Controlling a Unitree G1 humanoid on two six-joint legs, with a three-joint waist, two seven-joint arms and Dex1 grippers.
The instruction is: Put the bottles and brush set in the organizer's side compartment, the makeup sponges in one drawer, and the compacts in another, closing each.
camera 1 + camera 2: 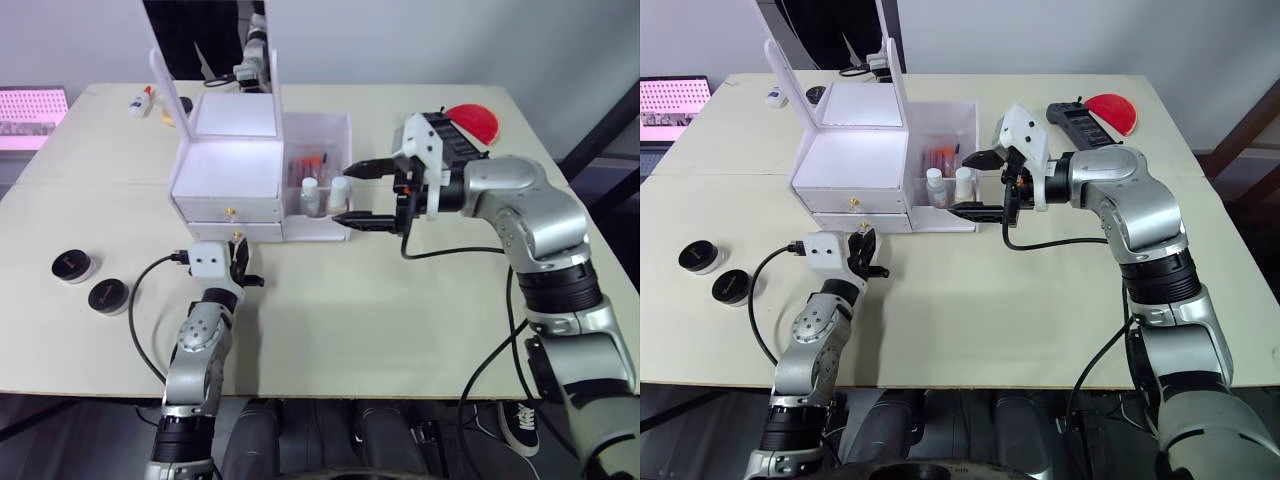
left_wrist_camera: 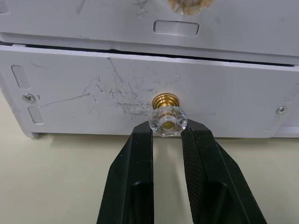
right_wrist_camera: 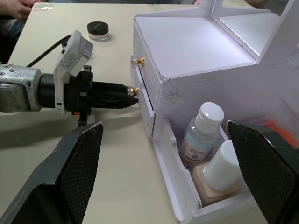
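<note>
The left gripper (image 2: 167, 133) is clamping the lower drawer knob (image 2: 167, 120) of the organizer (image 1: 228, 172) (right gripper (image 1: 352, 195) hovering spread beside its side compartment (image 1: 318, 180)).

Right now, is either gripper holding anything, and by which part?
The left gripper has its jaws closed on the clear knob of the organizer's lower drawer. The right gripper is open and empty.
</note>
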